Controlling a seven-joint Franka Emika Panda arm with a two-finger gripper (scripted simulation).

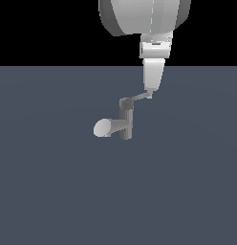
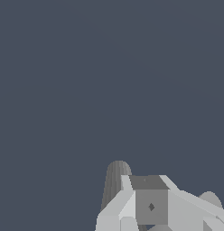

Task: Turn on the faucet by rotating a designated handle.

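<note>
The faucet [image 1: 125, 125] stands mid-floor: a short grey upright post with a thick pale spout [image 1: 103, 128] pointing toward the exterior view's left. The handle [image 1: 138, 98], a thin light lever, runs from the dark cap on the post up toward the exterior view's right. My gripper [image 1: 150, 91] hangs straight down from above with its tip touching the lever's far end. Its fingers show no gap and hold nothing. In the wrist view the fingers [image 2: 150, 205] fill the lower edge, with a ribbed grey cylinder of the faucet [image 2: 114, 180] just behind them.
The flat dark blue-grey floor [image 1: 53, 191] spreads all around the faucet. The big white arm link [image 1: 144, 16] hangs above at the top of the exterior view.
</note>
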